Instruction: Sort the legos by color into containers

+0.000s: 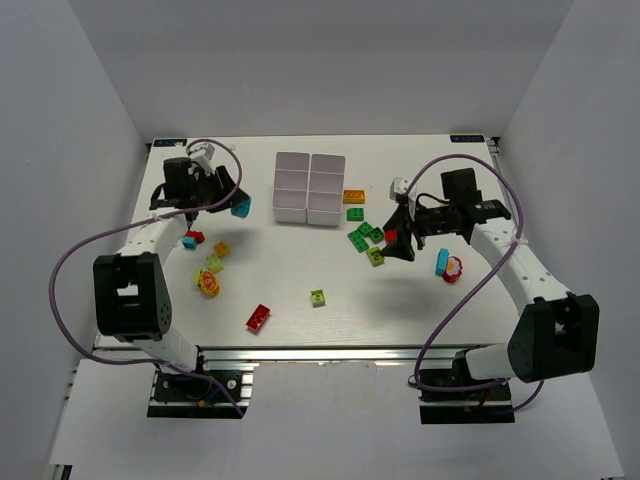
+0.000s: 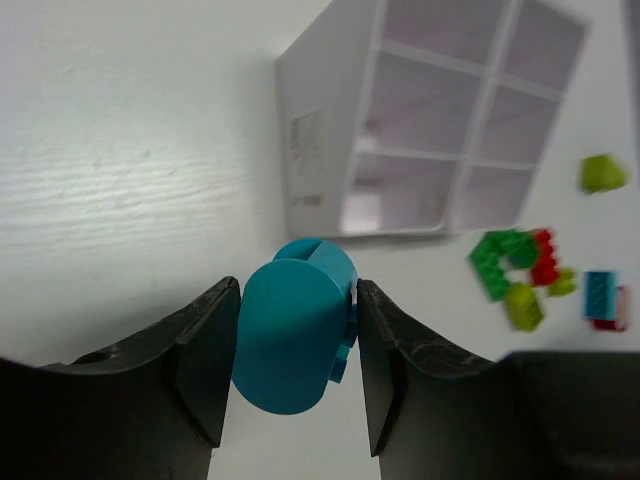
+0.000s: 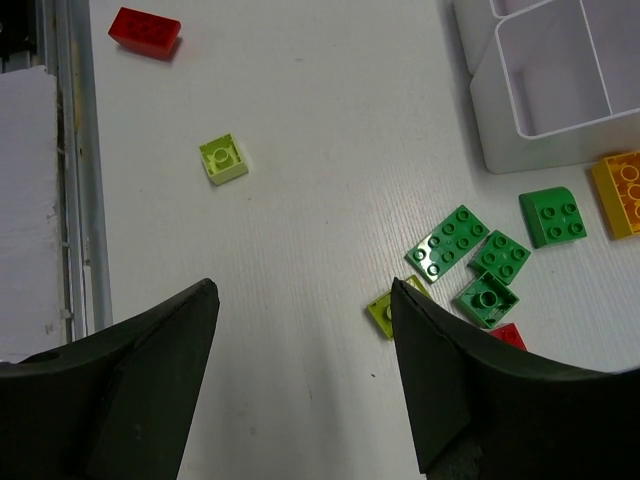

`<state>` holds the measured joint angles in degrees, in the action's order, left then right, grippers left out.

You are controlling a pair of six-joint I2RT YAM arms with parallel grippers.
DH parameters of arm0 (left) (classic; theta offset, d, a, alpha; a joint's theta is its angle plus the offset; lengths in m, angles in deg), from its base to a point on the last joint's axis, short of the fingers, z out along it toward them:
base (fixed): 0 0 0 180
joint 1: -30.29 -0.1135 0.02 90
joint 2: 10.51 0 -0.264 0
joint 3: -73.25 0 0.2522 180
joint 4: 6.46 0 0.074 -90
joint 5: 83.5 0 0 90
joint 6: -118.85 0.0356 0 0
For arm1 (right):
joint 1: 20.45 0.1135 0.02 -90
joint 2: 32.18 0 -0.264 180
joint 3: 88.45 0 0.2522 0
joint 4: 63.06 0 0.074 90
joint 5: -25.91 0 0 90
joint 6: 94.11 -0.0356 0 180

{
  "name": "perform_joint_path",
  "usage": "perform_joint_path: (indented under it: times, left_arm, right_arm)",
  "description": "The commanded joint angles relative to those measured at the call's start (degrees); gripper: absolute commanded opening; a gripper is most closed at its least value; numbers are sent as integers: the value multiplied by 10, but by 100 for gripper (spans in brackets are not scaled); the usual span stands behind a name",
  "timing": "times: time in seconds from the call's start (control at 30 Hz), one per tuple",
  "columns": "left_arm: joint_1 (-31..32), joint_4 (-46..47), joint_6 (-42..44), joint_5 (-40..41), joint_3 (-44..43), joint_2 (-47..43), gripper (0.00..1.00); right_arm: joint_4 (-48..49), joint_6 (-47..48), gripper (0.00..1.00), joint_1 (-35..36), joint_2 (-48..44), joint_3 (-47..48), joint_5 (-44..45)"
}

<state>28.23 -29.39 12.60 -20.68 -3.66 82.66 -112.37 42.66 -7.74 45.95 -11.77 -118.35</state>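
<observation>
1. Left gripper [image 2: 295,345]: jaws half closed, pinching a light blue brick [image 2: 297,335] by its two flat sides. The brick is off the surface [image 2: 120,180], just short of the near corner of the tray [image 2: 312,150].
2. Handling (judgement): hard, stiff plastic, very light, not fragile. Smooth, slick faces, and this brick has a rounded end, so it could twist or squirt out of a loose pinch. Best hold is across parallel flat walls, low on the body, not on studs or the curve.
3. Right gripper [image 3: 303,295]: jaws spread wide, holding nothing. It hovers over the surface beside the green bricks [image 3: 447,243].
4. Loose legos near it: a lime brick [image 3: 223,158], a red brick [image 3: 145,30], an orange brick [image 3: 625,190] just beside the tray wall. The greens lie touching one another, so a clean side pinch there looks tight; the lone lime one looks easier.
5. The top view shows more bricks scattered on the left and right sides. All six tray compartments look empty, so sorting is barely begun.
6. Writing: a sticker [image 2: 305,130] on the tray's side wall has print too small to read. No brand is legible on the bricks or arms.
</observation>
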Motion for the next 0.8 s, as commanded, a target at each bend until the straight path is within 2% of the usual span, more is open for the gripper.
perform_joint_path:
  times: [0.0, 0.1, 0.17, 0.33, 0.43, 0.53, 0.6, 0.7, 0.77]
  left_arm:
    - [32, 127, -129, -37, 14, -67, 0]
    - [58, 197, -203, -17, 29, -70, 0]
    - [94, 235, -208, -2, 25, -59, 0]
    - [150, 217, -87, 33, -74, 5, 0]
    - [153, 201, 12, 47, -149, 45, 0]
    - [159, 141, 140, 34, -235, 85, 0]
    - [161, 134, 191, 17, -253, 96, 0]
    - [167, 158, 246, -11, -260, 117, 0]
    - [170, 169, 245, -28, -282, 147, 0]
  right_arm:
    - [19, -11, 74, -2, -21, -3, -20]
    - [25, -21, 74, -2, -26, -6, -20]
    - [26, -24, 74, -2, -32, -12, -20]
    - [20, -17, 74, -3, -45, -21, -16]
    - [16, -9, 74, -3, -58, -31, -11]
    - [21, -7, 74, -3, -72, -44, -8]
    - [25, -8, 74, -3, -73, -47, -6]
    - [24, -3, 75, -2, -62, -37, -2]
    - [22, 2, 75, -3, -54, -30, 0]
